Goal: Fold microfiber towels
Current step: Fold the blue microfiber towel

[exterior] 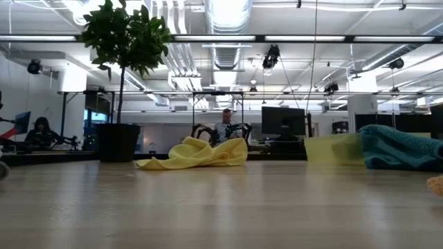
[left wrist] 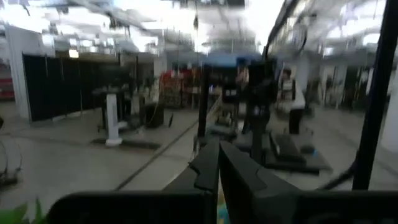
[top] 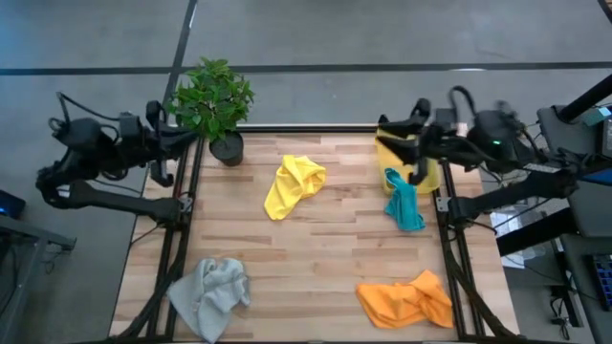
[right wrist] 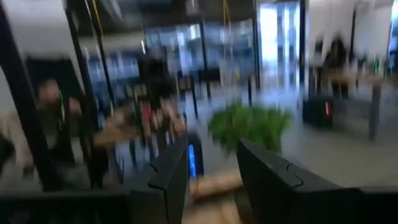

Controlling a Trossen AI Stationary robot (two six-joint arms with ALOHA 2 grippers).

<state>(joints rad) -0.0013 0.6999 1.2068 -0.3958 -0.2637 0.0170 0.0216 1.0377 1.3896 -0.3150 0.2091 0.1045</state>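
We note an open-plan office-lab: exposed ceiling ducts, strip lights, monitors on desks, seated people behind our wooden tabletop.

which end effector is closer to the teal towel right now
Right. The right end effector is over the yellow bin, just beyond the teal towel draped from it. The left end effector sits at the far left corner by the potted plant.
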